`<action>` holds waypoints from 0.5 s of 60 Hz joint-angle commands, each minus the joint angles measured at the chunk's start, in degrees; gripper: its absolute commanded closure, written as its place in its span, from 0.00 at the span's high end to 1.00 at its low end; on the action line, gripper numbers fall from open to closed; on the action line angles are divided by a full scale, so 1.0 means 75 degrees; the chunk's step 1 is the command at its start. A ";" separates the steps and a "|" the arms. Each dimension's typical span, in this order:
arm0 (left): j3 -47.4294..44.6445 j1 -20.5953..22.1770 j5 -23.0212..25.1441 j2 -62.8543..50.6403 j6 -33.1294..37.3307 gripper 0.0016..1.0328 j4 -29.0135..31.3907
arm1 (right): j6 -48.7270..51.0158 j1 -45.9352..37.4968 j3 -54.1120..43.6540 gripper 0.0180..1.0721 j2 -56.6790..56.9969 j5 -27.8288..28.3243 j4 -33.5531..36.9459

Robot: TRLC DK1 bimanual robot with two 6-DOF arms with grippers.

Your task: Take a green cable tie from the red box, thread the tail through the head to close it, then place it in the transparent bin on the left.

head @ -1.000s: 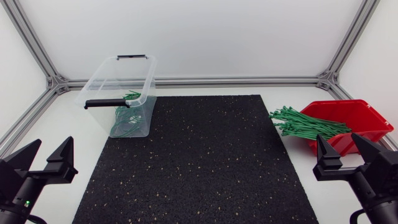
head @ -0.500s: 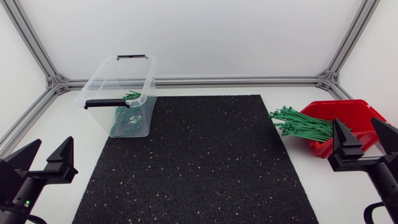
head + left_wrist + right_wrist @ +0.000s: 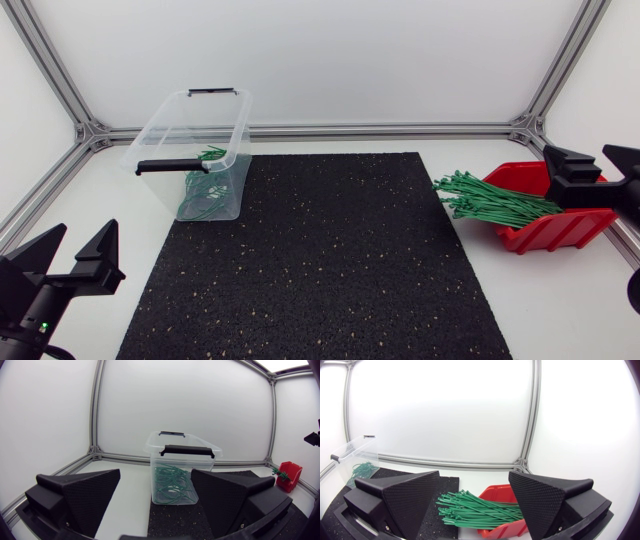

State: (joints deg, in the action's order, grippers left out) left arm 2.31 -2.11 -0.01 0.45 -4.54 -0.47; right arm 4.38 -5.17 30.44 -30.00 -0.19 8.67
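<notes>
Cable ties (image 3: 495, 203) lie bundled in the red box (image 3: 560, 228), long axes left-right, ends jutting over its rim toward the mat (image 3: 330, 260). Right claw (image 3: 592, 158) hangs over the box, spread wide, empty; left claw (image 3: 82, 234) released too.

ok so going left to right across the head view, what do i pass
left gripper → transparent bin → green cable ties sticking out of the box → red box → right gripper
</notes>
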 commanded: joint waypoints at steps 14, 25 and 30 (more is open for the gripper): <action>-0.0296 0.0023 0.0060 0.0046 -0.0075 0.96 0.0121 | 0.1478 -0.0412 0.2786 0.90 -0.2235 0.0505 0.2067; -0.0296 0.0000 0.0060 0.0046 -0.0075 0.96 0.0133 | 0.2908 -0.1209 0.4344 0.84 -0.3746 0.1783 0.3555; -0.0296 0.0023 0.0060 0.0046 -0.0075 0.96 0.0133 | 0.3470 -0.1549 0.4989 0.84 -0.4496 0.2158 0.4165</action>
State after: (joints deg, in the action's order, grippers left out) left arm 2.31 -2.11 -0.01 0.45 -4.54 -0.47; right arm 24.47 -14.70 63.70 -59.07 14.20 37.17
